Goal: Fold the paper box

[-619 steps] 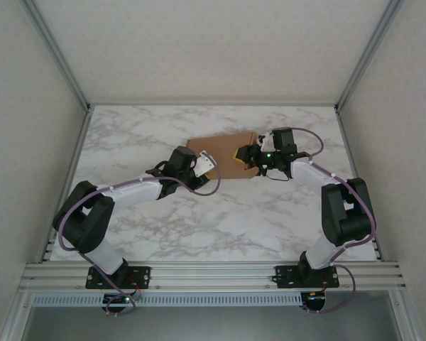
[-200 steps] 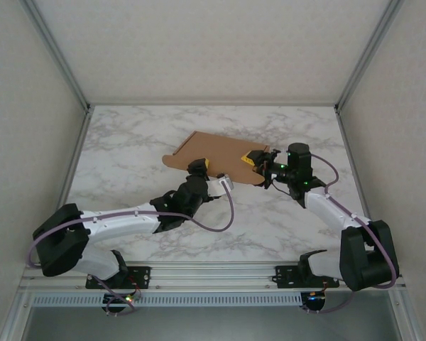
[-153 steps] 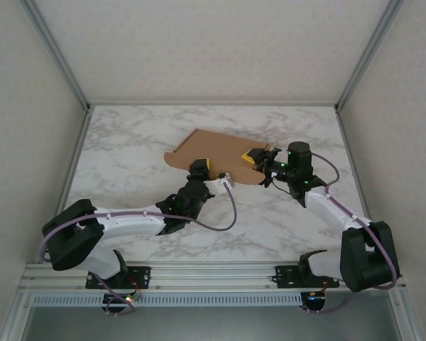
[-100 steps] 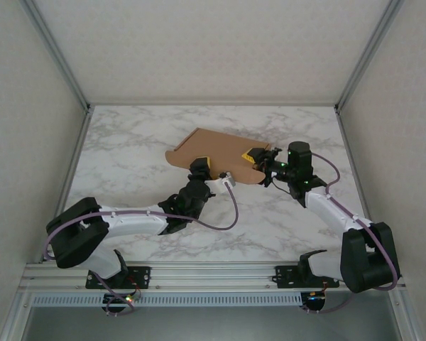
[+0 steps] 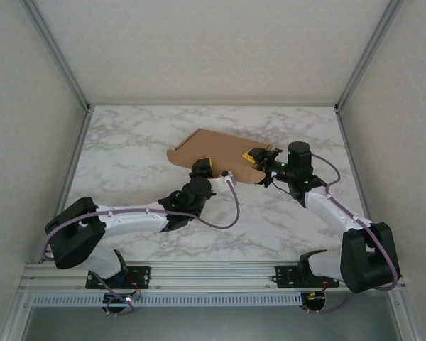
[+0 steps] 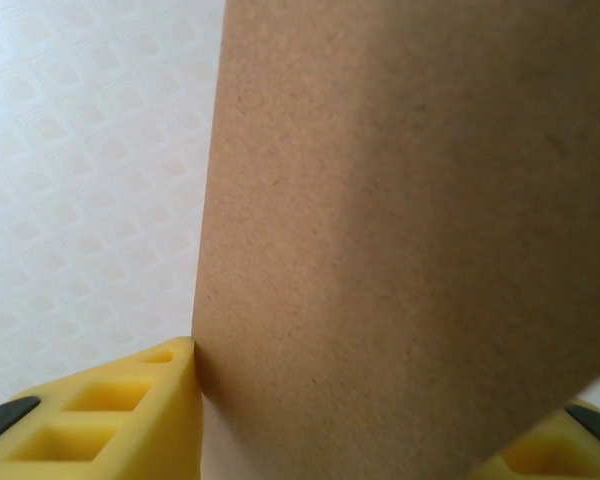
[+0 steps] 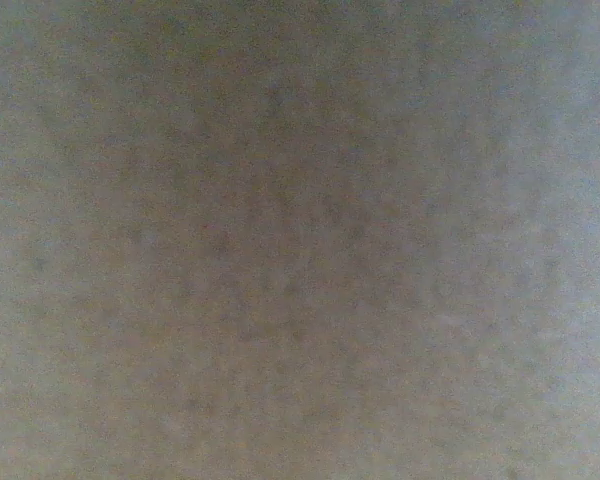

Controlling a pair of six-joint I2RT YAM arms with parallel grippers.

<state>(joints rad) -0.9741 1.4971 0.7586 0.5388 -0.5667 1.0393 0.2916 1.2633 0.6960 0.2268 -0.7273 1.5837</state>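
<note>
Brown paper box [image 5: 214, 148], tilted over marble desk [image 5: 128, 142], right edge pinched by right jaws, near edge set between left jaws, yellow pads [image 6: 110, 420] flanking cardboard, grip there cannot be told.

Robot lab test cell: aluminium extrusion rail [image 5: 213, 271] along the bottom, left arm [image 5: 128, 217] and right arm [image 5: 330, 206] bolted to it, white wall panels [image 5: 213, 50] boxing in a marble-look bench [image 5: 128, 142].
</note>
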